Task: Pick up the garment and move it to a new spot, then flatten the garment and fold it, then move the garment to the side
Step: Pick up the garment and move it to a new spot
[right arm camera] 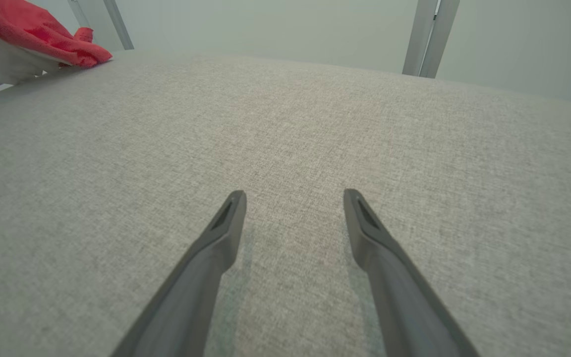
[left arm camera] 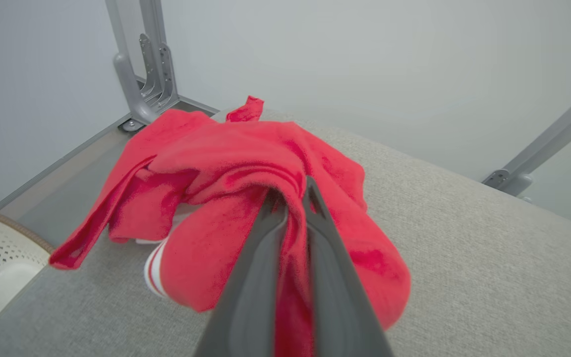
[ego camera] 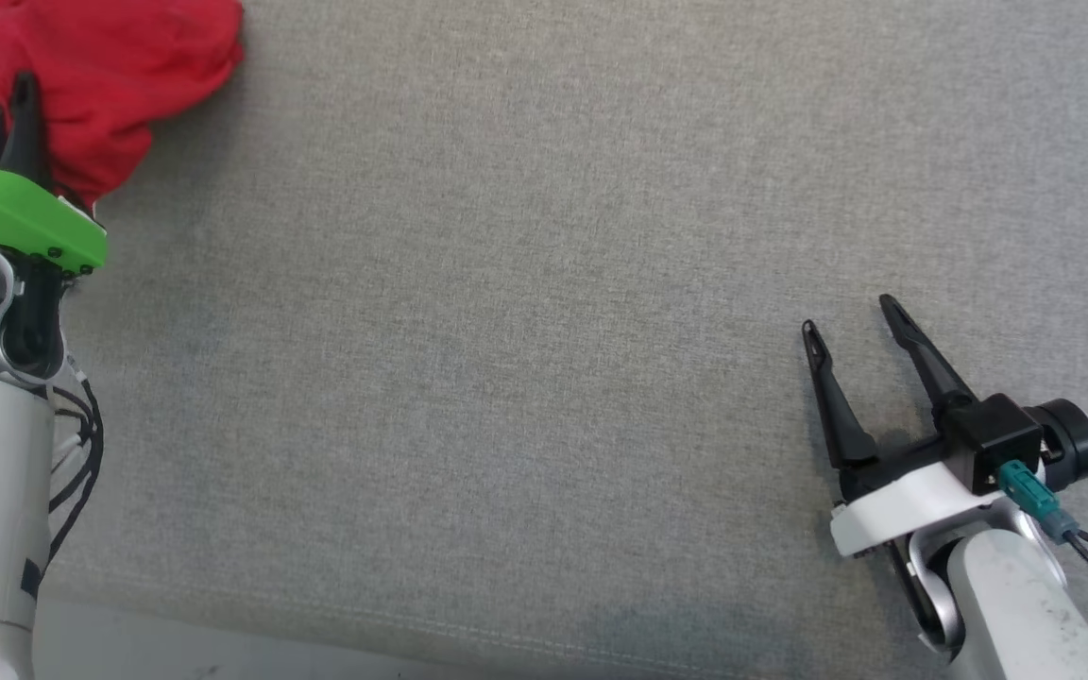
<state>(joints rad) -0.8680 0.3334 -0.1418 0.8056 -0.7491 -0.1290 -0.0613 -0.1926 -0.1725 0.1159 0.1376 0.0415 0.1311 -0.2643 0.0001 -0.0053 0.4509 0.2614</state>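
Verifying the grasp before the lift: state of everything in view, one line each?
garment: crumpled in a heap at the table's corner, one fold pinched between the left gripper's fingers.
left gripper: shut on the garment.
right gripper: open, holding nothing, over the table.
table: grey fabric top, smooth and flat.

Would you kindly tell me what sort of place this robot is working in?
Probably a robotics lab or test cell, not a home: a grey cloth-covered table bearing one red garment, bare pale walls, metal frame posts beside it.
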